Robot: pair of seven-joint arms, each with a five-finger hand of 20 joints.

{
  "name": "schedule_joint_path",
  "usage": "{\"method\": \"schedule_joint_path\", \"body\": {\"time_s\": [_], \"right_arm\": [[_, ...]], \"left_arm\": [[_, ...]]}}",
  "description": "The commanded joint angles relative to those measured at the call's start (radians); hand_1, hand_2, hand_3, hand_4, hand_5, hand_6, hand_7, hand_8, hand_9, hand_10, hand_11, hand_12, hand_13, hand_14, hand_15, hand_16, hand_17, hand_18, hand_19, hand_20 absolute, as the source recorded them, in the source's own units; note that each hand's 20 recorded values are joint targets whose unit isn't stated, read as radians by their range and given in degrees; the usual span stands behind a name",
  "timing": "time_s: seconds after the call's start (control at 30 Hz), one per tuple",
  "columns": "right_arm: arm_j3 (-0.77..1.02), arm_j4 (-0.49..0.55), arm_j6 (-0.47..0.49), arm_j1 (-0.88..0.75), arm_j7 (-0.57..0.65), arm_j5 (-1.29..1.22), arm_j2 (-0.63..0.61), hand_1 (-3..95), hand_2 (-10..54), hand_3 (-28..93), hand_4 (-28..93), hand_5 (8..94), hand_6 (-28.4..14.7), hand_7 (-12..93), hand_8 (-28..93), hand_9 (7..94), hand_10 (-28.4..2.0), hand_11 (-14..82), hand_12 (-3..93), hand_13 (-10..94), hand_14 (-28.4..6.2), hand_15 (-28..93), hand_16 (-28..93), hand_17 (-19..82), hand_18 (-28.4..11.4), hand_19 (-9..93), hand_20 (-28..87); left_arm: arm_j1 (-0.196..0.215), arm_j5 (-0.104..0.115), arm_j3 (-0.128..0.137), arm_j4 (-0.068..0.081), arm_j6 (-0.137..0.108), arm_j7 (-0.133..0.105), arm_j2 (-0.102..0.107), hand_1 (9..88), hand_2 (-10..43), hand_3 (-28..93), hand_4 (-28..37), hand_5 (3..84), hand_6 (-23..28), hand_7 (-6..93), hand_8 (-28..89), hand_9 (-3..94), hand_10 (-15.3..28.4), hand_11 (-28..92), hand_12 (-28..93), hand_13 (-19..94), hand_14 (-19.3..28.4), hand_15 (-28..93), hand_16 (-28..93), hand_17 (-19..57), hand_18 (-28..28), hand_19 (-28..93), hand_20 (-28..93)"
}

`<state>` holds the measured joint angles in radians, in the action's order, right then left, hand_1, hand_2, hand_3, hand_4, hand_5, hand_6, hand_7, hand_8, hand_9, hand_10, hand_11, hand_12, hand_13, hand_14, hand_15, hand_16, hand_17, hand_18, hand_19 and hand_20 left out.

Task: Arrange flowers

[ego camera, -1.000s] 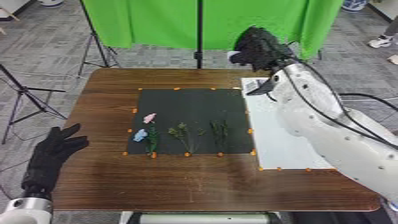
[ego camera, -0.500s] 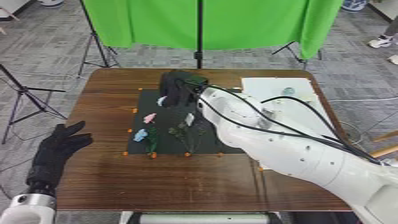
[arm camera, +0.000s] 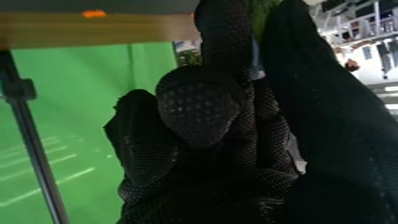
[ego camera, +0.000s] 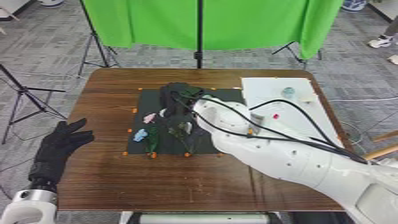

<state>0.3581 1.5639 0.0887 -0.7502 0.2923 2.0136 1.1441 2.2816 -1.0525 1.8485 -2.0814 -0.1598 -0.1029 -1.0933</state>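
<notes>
My right hand (ego camera: pixel 178 99) is over the upper middle of the black mat (ego camera: pixel 233 95) in the head view. In the right wrist view my right hand (arm camera: pixel 200 107) has its fingers curled, pinching a green plant piece (arm camera: pixel 261 15). A whitish piece (ego camera: pixel 187 128) shows just below that hand. On the mat's left lie a pink flower (ego camera: pixel 149 118) and a blue flower (ego camera: pixel 140 135), with a dark green sprig (ego camera: pixel 152 141) beside the blue one. Thin green stems (ego camera: pixel 190 143) lie mid-mat. My left hand (ego camera: pixel 59 147) is open at the table's left edge.
A white sheet (ego camera: pixel 266 90) at the right holds a pale blue-green item (ego camera: pixel 288 92). My right arm crosses the mat's right side and the sheet. Orange markers line the mat, and a green curtain (ego camera: pixel 151 25) hangs behind the brown table (ego camera: pixel 115 100).
My right hand has swung left from beyond the table's far right side to over the mat, then moved slightly nearer. More of the white sheet and its item is uncovered. The left hand has barely shifted.
</notes>
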Motion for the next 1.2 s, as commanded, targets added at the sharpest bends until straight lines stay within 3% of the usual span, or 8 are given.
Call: {"method": "schedule_joint_path", "body": {"time_s": [0.03,0.53,0.63,0.9,1.2], "right_arm": [[-0.014,0.000,0.031,-0.026,0.000,0.025,-0.005,61.8,-9.5,60,-19,71.8,2.3,32,6,83.6,-7.7,9.4,45.8,85,-1.8,63,35,58,-12.6,93,52],[-0.008,0.019,0.046,-0.024,-0.006,0.064,-0.033,60.2,-9.5,61,-19,67.6,2.1,31,4,77.6,-8.6,6.1,40.2,83,-2.2,63,34,56,-12.4,93,52],[-0.005,0.022,0.055,-0.028,0.007,0.049,-0.039,60.0,-9.5,61,-19,67.4,2.2,31,4,77.4,-8.7,6.2,40.0,83,-2.3,64,34,56,-12.4,93,52],[0.012,0.028,0.105,-0.028,0.006,0.052,-0.048,58.9,-9.5,61,-19,66.6,2.2,30,4,76.2,-9.0,5.6,39.2,82,-2.4,64,34,56,-12.6,93,52],[0.058,0.061,0.209,-0.014,0.014,0.021,-0.057,54.4,-9.5,63,-19,63.7,2.8,26,3,68.8,-11.5,15.1,28.3,82,-2.6,63,33,55,-12.9,93,51]], "left_arm": [[0.018,-0.001,0.000,0.000,-0.001,0.002,-0.007,14.8,27.4,58,-28.3,45.2,8.0,7.3,-6,49.5,17.3,18,8,41,20.5,22,-4,10.7,14.4,18,16],[0.025,-0.003,0.007,-0.006,-0.008,0.005,-0.011,14.9,26.7,58,-28.3,45.2,8.0,7.4,-6,49.5,17.3,18,8,41,20.5,22,-4,10.5,14.4,18,16],[0.020,-0.003,0.007,-0.003,0.000,0.006,-0.010,15.1,26.6,58,-28.3,45.2,7.9,7.4,-6,49.4,17.3,18,8,41,20.5,22,-4,10.5,14.5,18,16],[0.033,-0.002,0.015,-0.011,-0.009,0.004,-0.014,15.2,26.5,58,-28.3,45.2,7.9,7.4,-6,49.5,17.3,18,8,41,20.5,22,-4,10.4,14.5,18,16],[0.036,-0.005,0.017,-0.014,-0.003,0.007,-0.015,15.4,26.3,58,-28.3,45.3,7.5,7.7,-6,49.4,17.2,18,8,41,20.6,22,-4,10.2,14.6,18,16]]}}
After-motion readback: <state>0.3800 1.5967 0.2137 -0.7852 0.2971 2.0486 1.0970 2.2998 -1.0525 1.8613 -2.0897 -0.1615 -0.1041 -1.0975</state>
